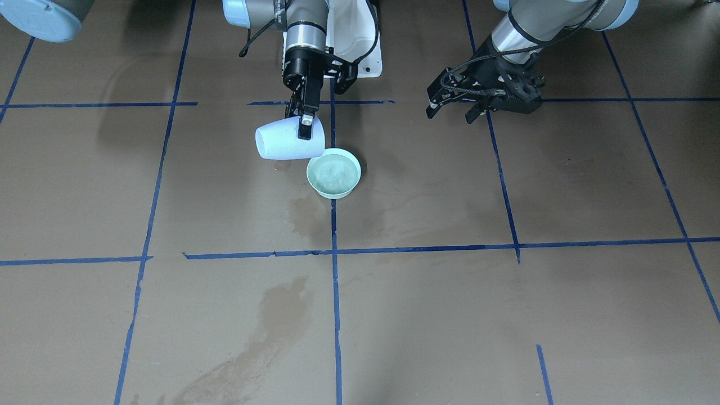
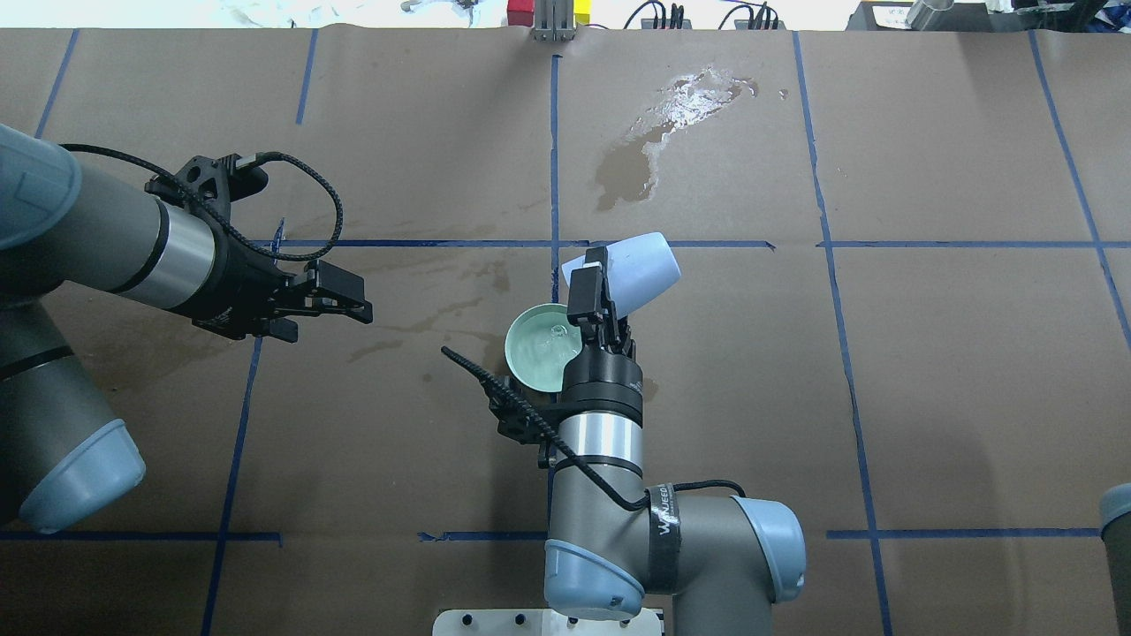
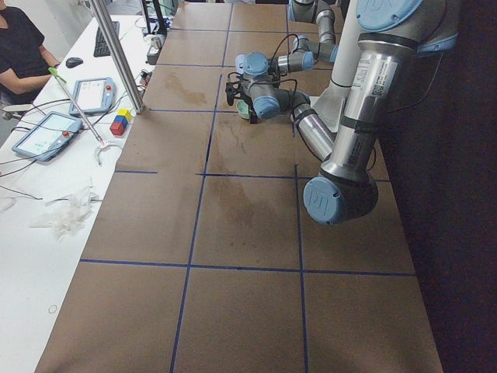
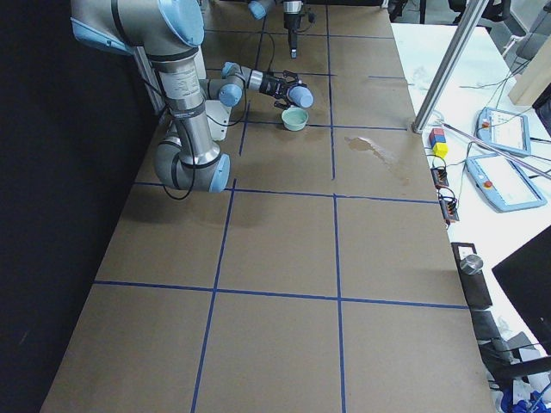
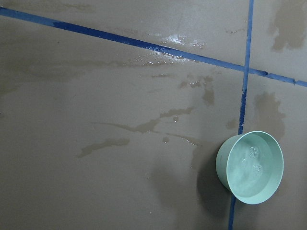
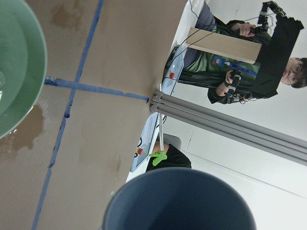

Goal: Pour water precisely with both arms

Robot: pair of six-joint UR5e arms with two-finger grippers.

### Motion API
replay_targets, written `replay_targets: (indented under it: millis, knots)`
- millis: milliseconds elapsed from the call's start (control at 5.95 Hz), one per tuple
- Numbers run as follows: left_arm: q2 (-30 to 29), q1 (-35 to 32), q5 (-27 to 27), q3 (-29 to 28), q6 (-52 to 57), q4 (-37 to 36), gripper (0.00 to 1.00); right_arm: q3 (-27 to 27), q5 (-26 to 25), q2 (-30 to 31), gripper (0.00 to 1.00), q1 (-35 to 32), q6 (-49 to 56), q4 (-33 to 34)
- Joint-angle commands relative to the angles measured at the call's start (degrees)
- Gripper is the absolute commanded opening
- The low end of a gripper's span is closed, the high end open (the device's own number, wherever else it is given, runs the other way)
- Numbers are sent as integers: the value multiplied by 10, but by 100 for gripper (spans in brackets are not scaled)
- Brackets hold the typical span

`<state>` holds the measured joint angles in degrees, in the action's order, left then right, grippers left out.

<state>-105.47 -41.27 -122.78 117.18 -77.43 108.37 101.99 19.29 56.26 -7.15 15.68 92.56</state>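
Where cup (image 1: 287, 143) tilts, water (image 1: 333, 173) seemingly ripples.

Right jaws clamped, left jaws apart.

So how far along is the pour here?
Done: the green bowl already holds water. In hand: the right hand holds the pale blue cup tipped on its side by the bowl's rim; no stream shows. Still to do: probably righting the cup and setting it down. The left hand hangs open off to the side, holding nothing.
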Motion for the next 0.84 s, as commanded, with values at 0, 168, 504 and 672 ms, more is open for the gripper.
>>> replay_targets:
  millis: [0,168,504,672]
  knots:
    - [-1,2,1,-5,0,0,100,12,20,10,4,-4,-187,-35]
    - [-9,4,2,-9,-2,-1,100,11,23,34,4,-4,-268,-75]
    - [-38,27,36,-25,-33,-2,100,21,63,38,4,-6,-511,-99]
    - [-54,30,40,-42,-33,-2,100,32,84,52,4,-7,-615,-99]
